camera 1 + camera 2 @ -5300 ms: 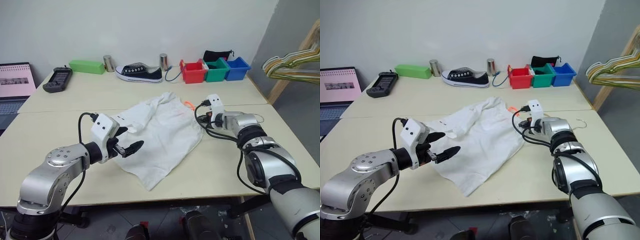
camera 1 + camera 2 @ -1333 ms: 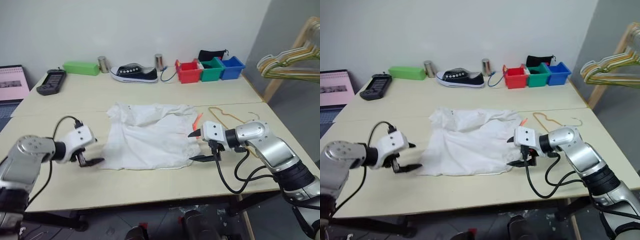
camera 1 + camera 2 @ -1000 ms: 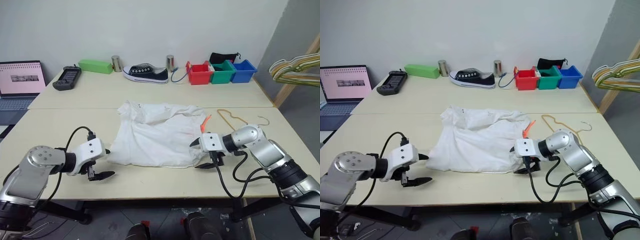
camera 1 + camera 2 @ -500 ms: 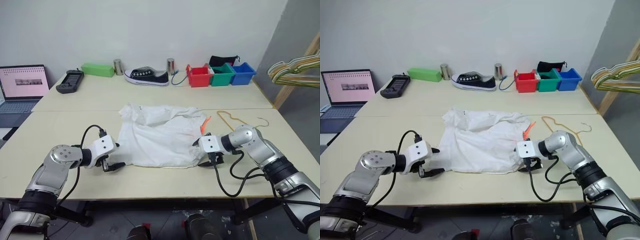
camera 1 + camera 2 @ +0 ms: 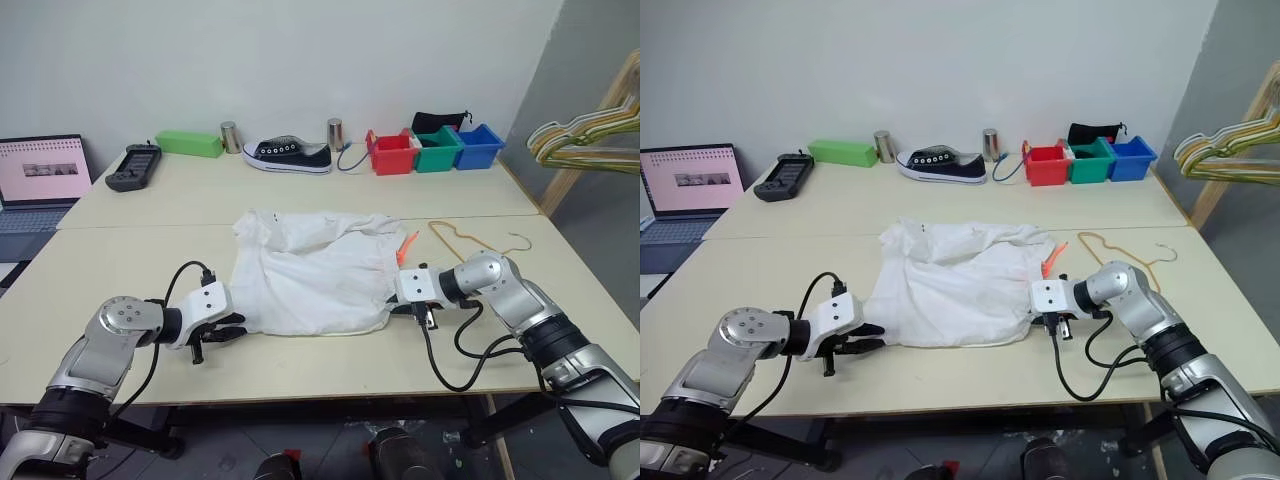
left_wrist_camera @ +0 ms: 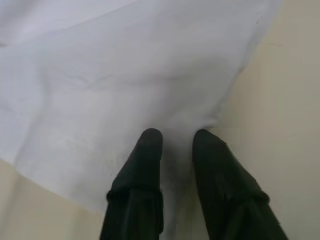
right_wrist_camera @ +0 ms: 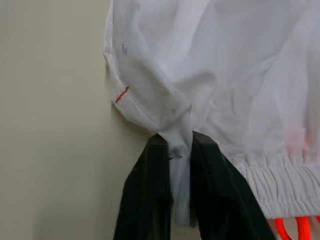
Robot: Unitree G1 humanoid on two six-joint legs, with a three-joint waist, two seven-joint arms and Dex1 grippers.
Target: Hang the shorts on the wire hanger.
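Four fingers point(image 7: 150, 185) pinch one shorts point(image 5: 310, 270); one wire hanger point(image 5: 462, 240) lies untouched.

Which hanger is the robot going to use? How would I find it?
Look at the near table where the white shorts are spread. Just past their orange drawstring, toward the robot's right, lies the wire hanger, flat and alone. It's one thin gold wire, unlike the pale bunch of hangers on the wooden rack.
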